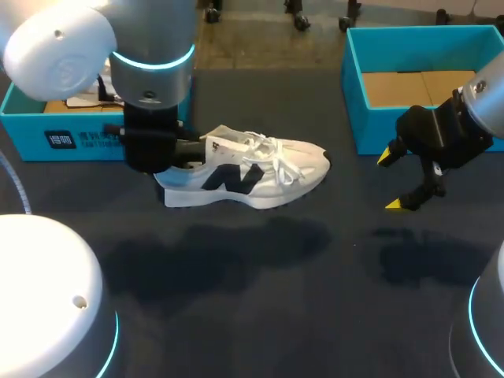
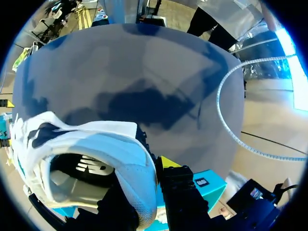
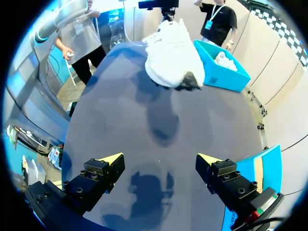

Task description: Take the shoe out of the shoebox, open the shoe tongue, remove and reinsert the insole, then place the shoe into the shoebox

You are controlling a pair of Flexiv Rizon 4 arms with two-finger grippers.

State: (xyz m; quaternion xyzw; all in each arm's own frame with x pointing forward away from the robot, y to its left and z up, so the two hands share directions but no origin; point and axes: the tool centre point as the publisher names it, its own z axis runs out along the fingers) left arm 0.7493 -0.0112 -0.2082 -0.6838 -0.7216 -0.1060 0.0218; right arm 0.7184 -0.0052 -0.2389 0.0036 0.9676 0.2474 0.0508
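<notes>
A white shoe [image 1: 260,169] with a dark side logo and white laces hangs above the dark table, toe pointing right, with its shadow lying apart from it. My left gripper [image 2: 149,192] is shut on the shoe's heel collar [image 2: 137,168], one finger inside the opening and one outside. In the head view the left wrist [image 1: 150,134] hides those fingers. My right gripper [image 1: 391,181] stands open and empty to the right of the toe. From the right wrist, the shoe [image 3: 171,57] lies well ahead of the open gripper [image 3: 160,161].
An open blue shoebox [image 1: 354,87] with a cardboard floor stands at the back right, just behind my right gripper. Another blue box [image 1: 47,138] holding another white shoe sits at the back left, behind my left arm. Dark tabletop [image 1: 260,299] stretches in front.
</notes>
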